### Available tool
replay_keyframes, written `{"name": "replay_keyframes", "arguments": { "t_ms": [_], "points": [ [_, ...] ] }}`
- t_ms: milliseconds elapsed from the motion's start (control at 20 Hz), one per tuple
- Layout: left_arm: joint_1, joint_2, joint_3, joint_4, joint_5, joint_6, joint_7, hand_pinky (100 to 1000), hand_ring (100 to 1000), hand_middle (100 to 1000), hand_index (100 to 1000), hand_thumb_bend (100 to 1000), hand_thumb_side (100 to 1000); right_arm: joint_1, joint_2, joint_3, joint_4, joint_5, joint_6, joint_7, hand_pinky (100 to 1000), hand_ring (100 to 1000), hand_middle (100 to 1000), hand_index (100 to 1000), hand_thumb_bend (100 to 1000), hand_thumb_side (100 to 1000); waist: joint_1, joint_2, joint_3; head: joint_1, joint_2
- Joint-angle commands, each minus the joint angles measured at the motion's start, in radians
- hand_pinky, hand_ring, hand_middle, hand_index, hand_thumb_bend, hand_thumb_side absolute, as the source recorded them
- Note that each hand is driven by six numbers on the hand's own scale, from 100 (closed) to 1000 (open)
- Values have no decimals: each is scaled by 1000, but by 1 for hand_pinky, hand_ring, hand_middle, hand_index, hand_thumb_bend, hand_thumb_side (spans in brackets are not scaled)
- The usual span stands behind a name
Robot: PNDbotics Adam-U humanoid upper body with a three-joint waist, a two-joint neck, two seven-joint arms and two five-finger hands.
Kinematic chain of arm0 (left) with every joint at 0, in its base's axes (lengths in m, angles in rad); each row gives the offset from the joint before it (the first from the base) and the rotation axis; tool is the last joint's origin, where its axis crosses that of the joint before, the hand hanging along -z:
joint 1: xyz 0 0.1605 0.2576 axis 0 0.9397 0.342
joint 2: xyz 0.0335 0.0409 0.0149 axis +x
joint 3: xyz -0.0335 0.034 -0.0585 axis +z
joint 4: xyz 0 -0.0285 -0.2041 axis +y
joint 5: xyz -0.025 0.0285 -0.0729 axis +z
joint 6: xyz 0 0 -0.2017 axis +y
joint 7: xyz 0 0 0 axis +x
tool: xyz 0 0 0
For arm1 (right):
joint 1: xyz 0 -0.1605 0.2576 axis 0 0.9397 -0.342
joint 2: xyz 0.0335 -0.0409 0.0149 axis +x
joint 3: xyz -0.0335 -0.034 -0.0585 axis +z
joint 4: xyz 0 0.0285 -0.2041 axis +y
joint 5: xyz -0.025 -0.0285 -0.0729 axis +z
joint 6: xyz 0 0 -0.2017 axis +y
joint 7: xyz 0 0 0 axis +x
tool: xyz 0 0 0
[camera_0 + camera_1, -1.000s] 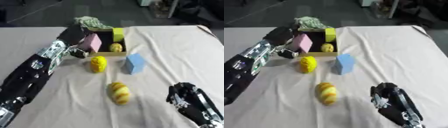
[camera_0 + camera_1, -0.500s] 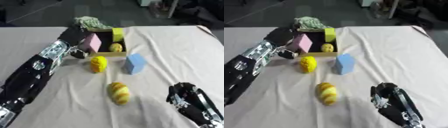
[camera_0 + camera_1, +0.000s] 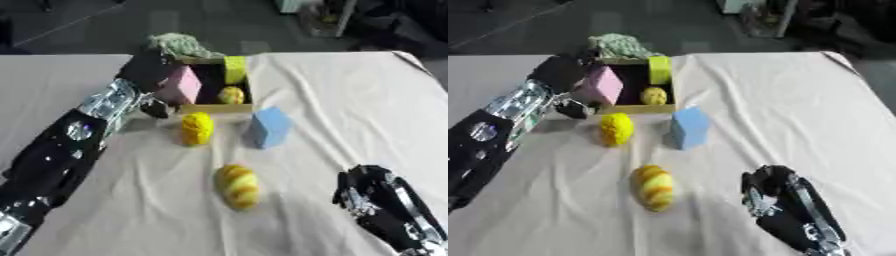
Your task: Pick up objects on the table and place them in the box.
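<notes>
One pink block (image 3: 182, 84) against left hand (image 3: 149, 67) fingers

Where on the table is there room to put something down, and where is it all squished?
Bare cloth lies right of the blue block, out to the table edge, and between the striped yellow thing and the left arm. It is crowded at the box, where the left hand holds the pink block.
</notes>
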Motion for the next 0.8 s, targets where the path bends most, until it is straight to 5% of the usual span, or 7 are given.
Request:
{"name": "replay_keyframes", "arguments": {
  "t_ms": [50,450,800],
  "points": [
    [-29,13,12,-27,5,17,32,895,863,940,1000,488,395,-10,-4,0,-9,-1,-2,4,392,307,250,525,100,288,2,-19,-1,3,-8],
    [-28,29,8,-73,71,47,82,905,867,950,1000,417,407,-8,-5,-2,-8,-1,-1,3,392,304,247,525,100,289,2,-23,4,1,-6],
    [-1,95,25,-235,183,73,40,896,852,902,978,181,327,3,-14,-12,-8,6,-2,-9,394,306,249,526,100,290,7,-34,26,-14,6]
  ]
}}
